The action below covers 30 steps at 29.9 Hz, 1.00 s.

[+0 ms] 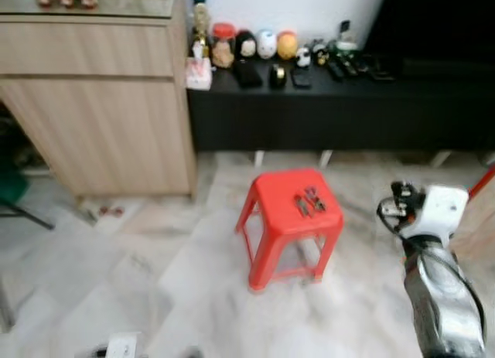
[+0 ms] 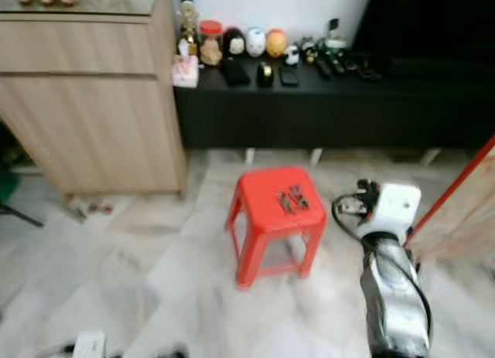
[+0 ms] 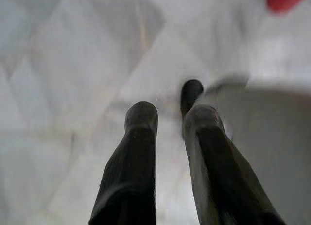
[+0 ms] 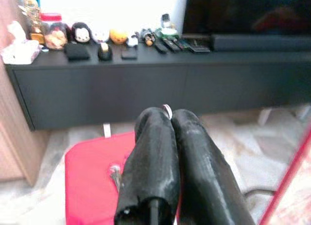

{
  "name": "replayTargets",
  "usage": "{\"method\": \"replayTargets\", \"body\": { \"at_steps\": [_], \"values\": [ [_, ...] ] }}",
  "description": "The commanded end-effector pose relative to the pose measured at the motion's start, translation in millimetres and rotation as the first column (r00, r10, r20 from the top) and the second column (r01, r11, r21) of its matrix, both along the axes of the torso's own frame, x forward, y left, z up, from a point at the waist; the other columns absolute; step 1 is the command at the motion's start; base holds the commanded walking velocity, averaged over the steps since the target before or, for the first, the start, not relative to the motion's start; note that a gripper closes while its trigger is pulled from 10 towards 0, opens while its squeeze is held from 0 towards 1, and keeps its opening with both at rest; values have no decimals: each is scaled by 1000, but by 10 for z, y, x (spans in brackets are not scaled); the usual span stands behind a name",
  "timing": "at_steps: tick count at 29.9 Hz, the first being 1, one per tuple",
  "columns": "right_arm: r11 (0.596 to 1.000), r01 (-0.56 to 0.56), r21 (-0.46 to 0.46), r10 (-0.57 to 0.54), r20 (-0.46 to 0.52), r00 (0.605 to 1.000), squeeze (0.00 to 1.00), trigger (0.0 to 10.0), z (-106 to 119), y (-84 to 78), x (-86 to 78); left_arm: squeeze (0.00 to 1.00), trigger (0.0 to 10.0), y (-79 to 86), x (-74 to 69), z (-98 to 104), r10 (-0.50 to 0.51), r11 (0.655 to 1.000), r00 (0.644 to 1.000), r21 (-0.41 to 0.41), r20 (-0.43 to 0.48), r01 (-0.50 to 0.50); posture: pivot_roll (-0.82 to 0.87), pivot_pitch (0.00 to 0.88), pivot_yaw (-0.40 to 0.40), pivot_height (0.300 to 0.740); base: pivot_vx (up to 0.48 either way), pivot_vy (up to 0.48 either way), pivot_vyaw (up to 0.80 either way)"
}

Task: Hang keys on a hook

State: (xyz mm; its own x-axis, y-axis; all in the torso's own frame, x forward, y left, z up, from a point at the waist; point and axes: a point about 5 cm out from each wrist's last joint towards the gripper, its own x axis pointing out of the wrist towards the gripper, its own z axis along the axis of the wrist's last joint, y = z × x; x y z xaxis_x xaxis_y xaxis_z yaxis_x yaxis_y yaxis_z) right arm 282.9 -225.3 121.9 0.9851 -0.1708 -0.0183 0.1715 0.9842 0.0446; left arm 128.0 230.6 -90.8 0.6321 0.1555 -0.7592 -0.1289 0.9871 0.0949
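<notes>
A small bunch of keys (image 1: 309, 202) lies on the seat of a red plastic stool (image 1: 290, 223) in the middle of the marble floor. My right arm (image 1: 429, 242) reaches forward just right of the stool, its wrist well above the seat. In the right wrist view my right gripper (image 4: 168, 116) is shut on a small ring; it hangs over the stool's near right part, and the keys (image 4: 115, 174) lie a little to its left. My left gripper (image 3: 166, 106) hangs low over the floor with its fingers slightly apart and nothing between them.
A light wooden cabinet (image 1: 100, 103) stands at the left. A long black low console (image 1: 340, 103) runs along the back wall, carrying figurines, jars and remotes, with a dark TV (image 4: 248, 11) above. A red pole (image 2: 456, 188) leans at the right.
</notes>
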Motion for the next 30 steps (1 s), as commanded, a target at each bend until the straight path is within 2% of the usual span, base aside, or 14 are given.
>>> {"method": "replayTargets", "body": {
  "at_steps": [1,8,30],
  "values": [
    [1000,6,4,-6,16,1000,0,10000,49,-22,8,0,10000,19,99,38,-38,999,999,25,14,37,102,118,-102,740,0,0,0],
    [1000,10,4,-10,14,1000,0,10000,45,-31,20,0,10000,-29,92,24,-79,996,997,33,1,79,104,118,-105,740,0,0,0],
    [1000,15,7,-15,4,1000,0,10000,11,-26,1,0,10000,-29,86,18,-84,996,996,33,-8,84,107,119,-100,740,0,-262,0]
  ]
}}
